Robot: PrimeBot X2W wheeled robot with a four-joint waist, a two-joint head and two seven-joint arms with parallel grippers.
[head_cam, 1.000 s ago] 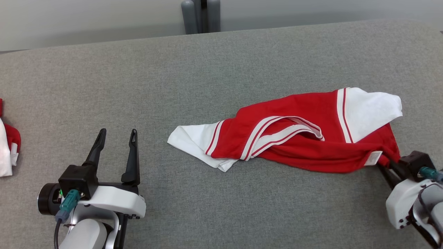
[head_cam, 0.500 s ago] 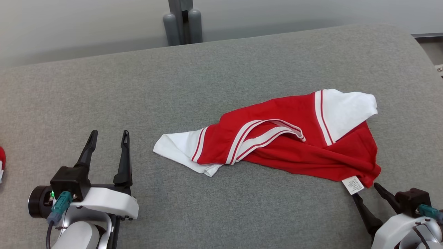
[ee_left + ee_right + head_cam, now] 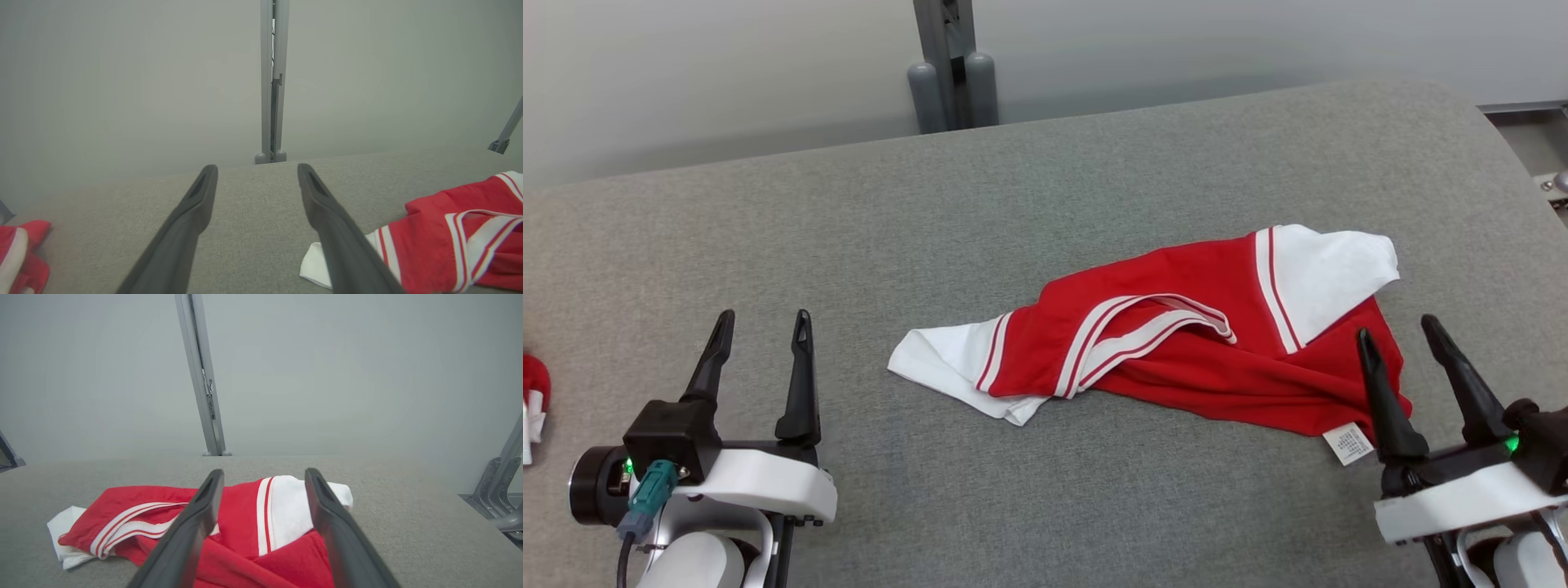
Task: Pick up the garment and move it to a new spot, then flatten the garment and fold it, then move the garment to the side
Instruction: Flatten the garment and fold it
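Note:
The garment is a red shirt with white sleeves and white striped trim, lying crumpled on the grey table, right of centre. A white label sticks out at its near right corner. My right gripper stands open at the garment's right end, fingers over the red hem, holding nothing. In the right wrist view the garment lies between and beyond the open right gripper. My left gripper is open over bare table, left of the white sleeve. The left wrist view shows the left gripper and the garment.
Another red and white cloth lies at the table's far left edge, also in the left wrist view as cloth. A grey post stands behind the table. Metal frame parts sit past the right edge.
My right gripper has opened and let go of the garment's near right corner, then come up beside the hem. The garment lies loose. The head camera has shifted.

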